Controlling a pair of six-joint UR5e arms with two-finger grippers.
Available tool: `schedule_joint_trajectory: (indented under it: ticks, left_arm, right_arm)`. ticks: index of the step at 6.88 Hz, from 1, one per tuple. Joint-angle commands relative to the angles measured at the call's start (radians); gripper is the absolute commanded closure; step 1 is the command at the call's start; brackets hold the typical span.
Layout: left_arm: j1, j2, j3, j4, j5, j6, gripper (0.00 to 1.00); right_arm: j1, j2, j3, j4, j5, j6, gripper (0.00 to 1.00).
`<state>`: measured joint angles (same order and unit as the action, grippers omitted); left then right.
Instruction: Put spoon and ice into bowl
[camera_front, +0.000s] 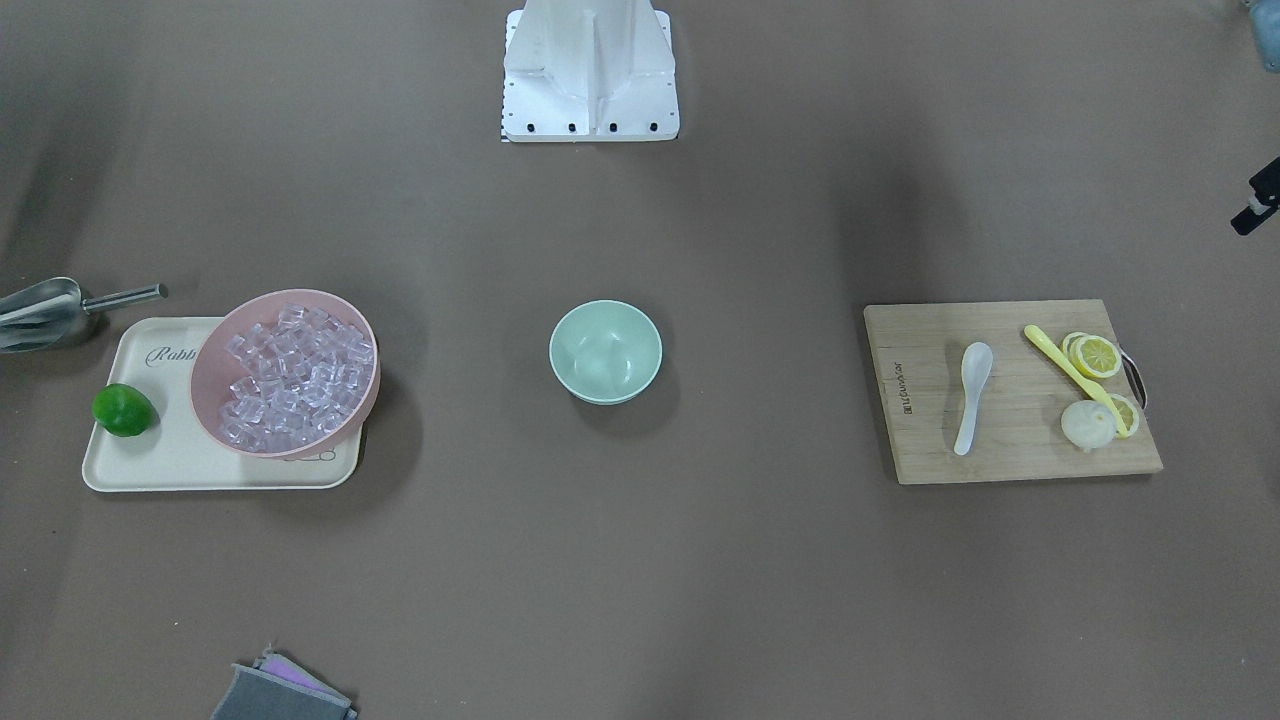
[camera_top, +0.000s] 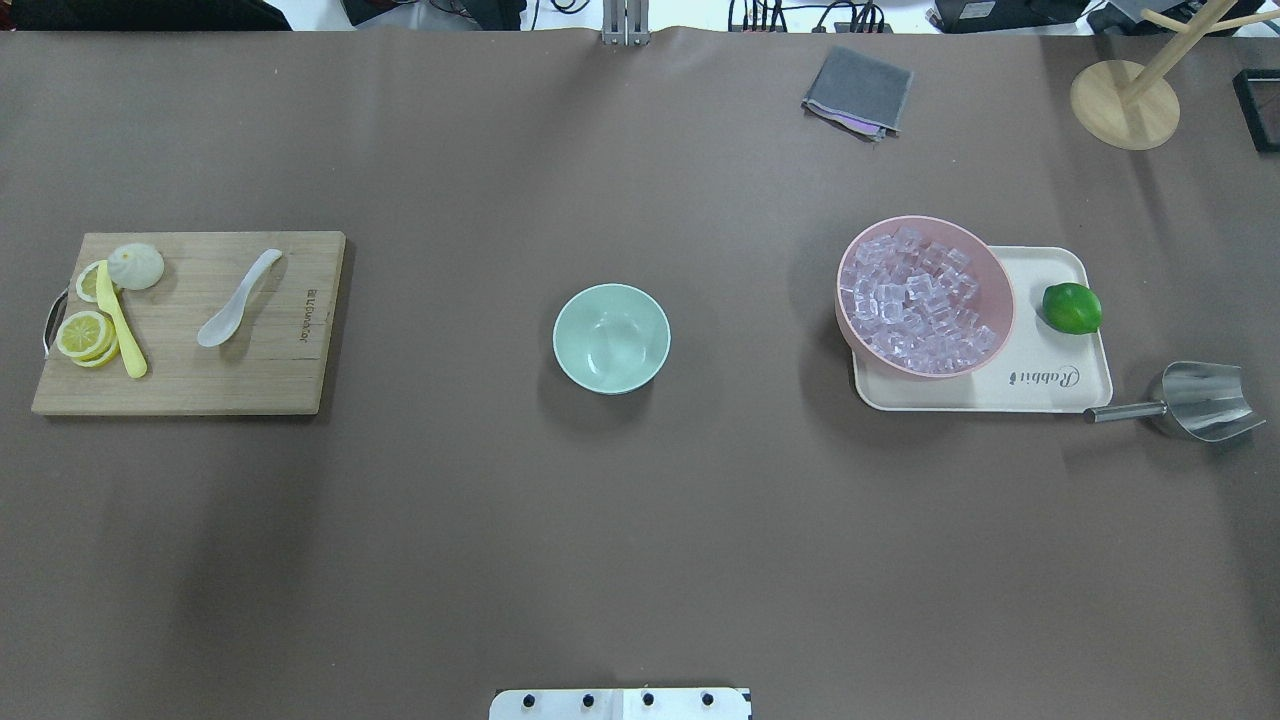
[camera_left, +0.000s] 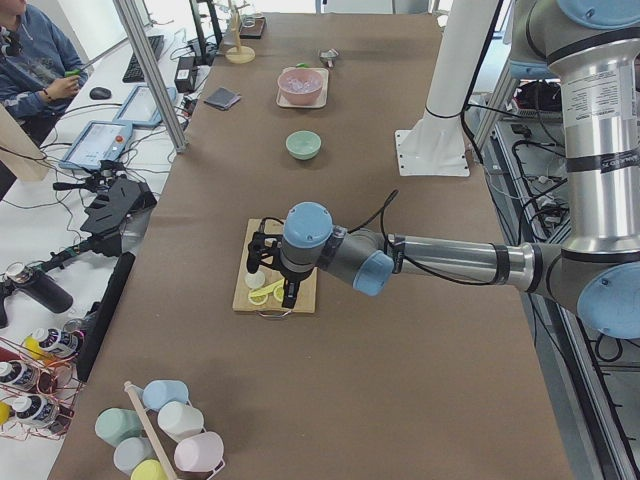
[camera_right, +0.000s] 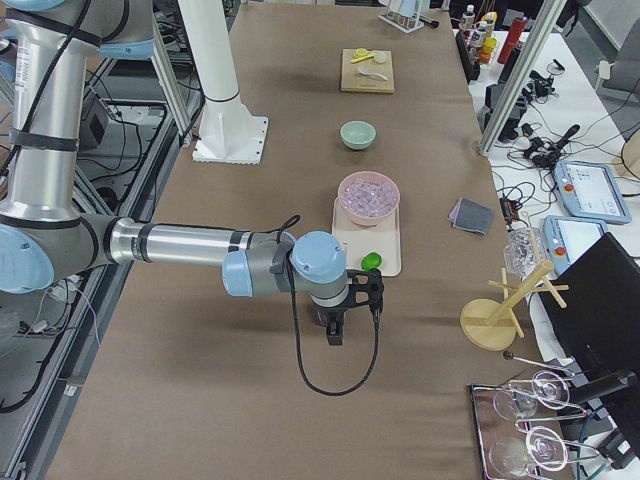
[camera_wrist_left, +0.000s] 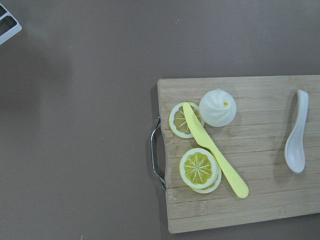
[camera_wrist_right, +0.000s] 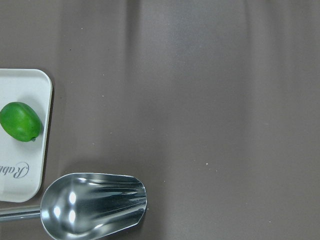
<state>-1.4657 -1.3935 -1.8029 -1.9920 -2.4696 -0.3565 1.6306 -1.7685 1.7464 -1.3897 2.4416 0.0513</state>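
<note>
Small mint-green bowl in the middle of the tabletop, upright, nothing inside.

White soup spoon well off to the robot's left, flat on a wooden cutting board. Scoop end toward the robot, handle pointing to the far side. Not touching anything else on the board. On the same board, further left: a long yellow utensil lying across lemon slices, and a round white bun just beside its far end.

Ice cubes, lots of them, heaped in a pink bowl well off to the robot's right. Pink bowl upright, with its right part on a cream tray and its left part sticking out past the tray's edge. Green lime on the tray too, just right of the pink bowl. Shiny metal scoop on the tabletop by the tray's near right corner, handle pointing at the tray.

Folded grey cloth at the far edge.

Left gripper up in the air over the cutting board's left end, holding nothing. Its jaws are wide apart.

Right gripper up in the air over the metal scoop, past the tray's right end, holding nothing. Its jaws are wide apart too.
</note>
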Motion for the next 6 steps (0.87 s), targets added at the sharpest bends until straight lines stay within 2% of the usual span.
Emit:
schedule_joint_trajectory:
  ticks: [1,4,5,6]
  left_arm:
    - [0.001,-0.002,0.028,-0.014,0.000,0.008,0.02]
    - [0.007,0.014,0.037,-0.170,-0.002,-0.007,0.02]
    - [0.010,0.017,0.042,-0.186,-0.003,-0.009,0.02]
    - [0.010,0.024,0.042,-0.189,-0.044,-0.010,0.02]
  right_arm:
    - [0.000,-0.002,-0.002,0.014,0.008,-0.008,0.00]
    - [-0.002,-0.035,-0.040,0.171,0.013,-0.007,0.00]
    - [-0.002,-0.035,-0.042,0.178,0.066,0.001,0.00]
    - [-0.002,-0.035,-0.042,0.182,0.103,0.001,0.00]
